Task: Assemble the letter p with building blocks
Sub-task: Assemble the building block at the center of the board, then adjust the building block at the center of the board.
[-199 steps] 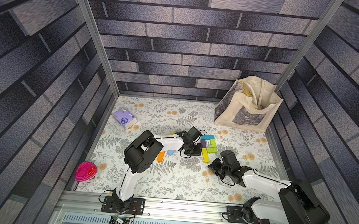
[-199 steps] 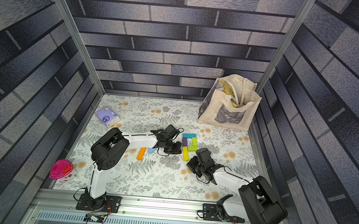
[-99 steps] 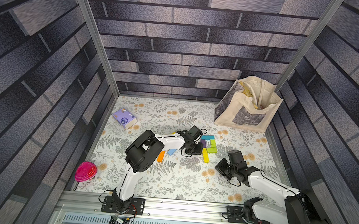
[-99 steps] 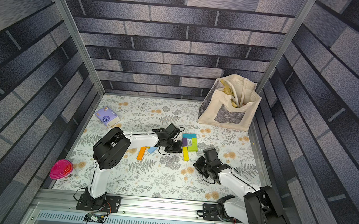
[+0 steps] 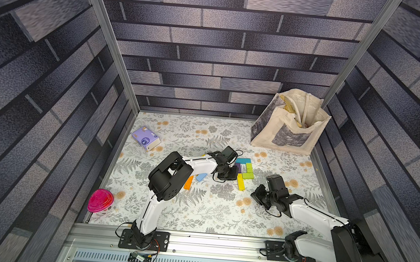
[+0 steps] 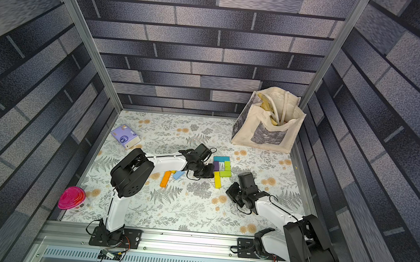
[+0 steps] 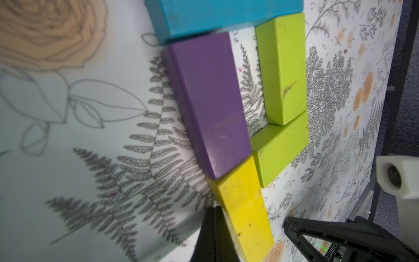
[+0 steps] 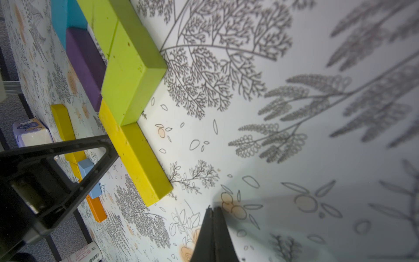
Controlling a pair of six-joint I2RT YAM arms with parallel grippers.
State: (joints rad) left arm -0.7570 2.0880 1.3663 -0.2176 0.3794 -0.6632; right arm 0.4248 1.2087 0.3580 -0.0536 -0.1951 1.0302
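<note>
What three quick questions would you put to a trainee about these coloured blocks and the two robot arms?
1. True or false: the left gripper is clamped on a block.
2. Which colour is the top bar of the letter? A teal; B orange; C purple.
3. How many lime green blocks are in the letter?
Key: 1 false: it is shut on nothing, beside the yellow block. 2 A, the teal block. 3 two.
</note>
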